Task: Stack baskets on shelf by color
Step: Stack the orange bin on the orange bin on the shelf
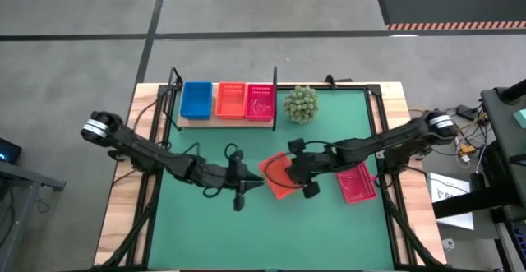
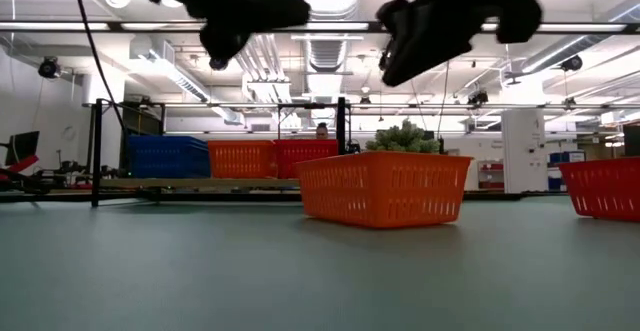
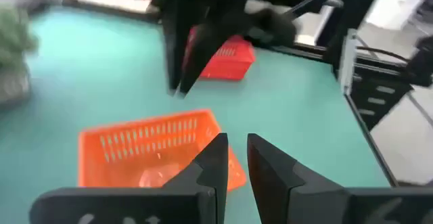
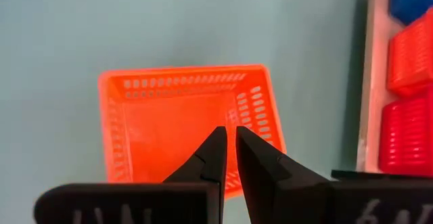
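While an orange basket (image 1: 278, 176) sits mid-surface, both nearly closed, empty grippers, left (image 1: 261, 182) and right (image 1: 288, 167), hover above it.

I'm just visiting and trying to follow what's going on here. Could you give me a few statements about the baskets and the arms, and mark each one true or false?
1. The shelf holds three baskets: blue, orange and red-pink. True.
2. The loose orange basket sits on the green mat. True.
3. The right gripper is lifting that basket off the mat. False: it hangs above it, nearly closed and empty.
4. The spiky plant stands inside a basket. False: it stands on the mat beside the shelf.
5. Another red-pink basket lies off the shelf. True.
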You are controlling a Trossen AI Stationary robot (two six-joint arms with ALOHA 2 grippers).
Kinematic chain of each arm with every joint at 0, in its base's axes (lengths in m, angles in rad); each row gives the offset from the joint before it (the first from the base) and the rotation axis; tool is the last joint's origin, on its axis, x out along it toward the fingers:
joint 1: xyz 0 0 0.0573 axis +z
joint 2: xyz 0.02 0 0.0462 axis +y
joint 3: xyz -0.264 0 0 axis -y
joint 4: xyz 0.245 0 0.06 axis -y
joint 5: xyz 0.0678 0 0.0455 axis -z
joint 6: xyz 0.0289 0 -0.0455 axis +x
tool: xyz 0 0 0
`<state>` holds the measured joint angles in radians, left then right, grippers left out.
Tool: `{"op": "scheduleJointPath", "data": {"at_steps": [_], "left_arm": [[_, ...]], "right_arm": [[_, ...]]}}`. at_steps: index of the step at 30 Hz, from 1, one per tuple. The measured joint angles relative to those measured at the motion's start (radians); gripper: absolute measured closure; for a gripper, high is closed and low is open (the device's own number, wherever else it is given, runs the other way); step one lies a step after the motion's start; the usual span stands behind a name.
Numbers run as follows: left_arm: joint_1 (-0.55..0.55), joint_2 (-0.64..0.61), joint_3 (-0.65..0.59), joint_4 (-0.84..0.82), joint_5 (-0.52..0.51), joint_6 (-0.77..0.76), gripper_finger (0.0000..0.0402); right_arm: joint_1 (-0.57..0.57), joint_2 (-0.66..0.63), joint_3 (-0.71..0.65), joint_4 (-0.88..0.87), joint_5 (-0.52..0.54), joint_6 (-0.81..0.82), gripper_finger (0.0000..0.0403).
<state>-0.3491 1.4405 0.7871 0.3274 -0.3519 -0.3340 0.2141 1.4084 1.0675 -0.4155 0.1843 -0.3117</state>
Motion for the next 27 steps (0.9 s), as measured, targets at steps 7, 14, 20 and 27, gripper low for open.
{"op": "scheduleJointPath", "data": {"at_steps": [7,14,20,27], "left_arm": [[0.006,0.201,0.151,-0.016,-0.005,-0.078,0.0362],[0.081,0.352,0.360,-0.365,-0.050,-0.101,0.0362],[0.146,0.392,0.422,-0.656,-0.049,-0.174,0.0362],[0.210,0.361,0.415,-0.863,-0.049,-0.185,0.0362]], "right_arm": [[0.017,-0.190,-0.159,0.115,0.001,-0.044,0.0376],[0.017,-0.350,-0.279,0.193,0.003,-0.053,0.0376],[0.017,-0.437,-0.325,0.185,0.002,-0.077,0.0376],[0.017,-0.484,-0.344,0.182,0.002,-0.074,0.0376]]}}
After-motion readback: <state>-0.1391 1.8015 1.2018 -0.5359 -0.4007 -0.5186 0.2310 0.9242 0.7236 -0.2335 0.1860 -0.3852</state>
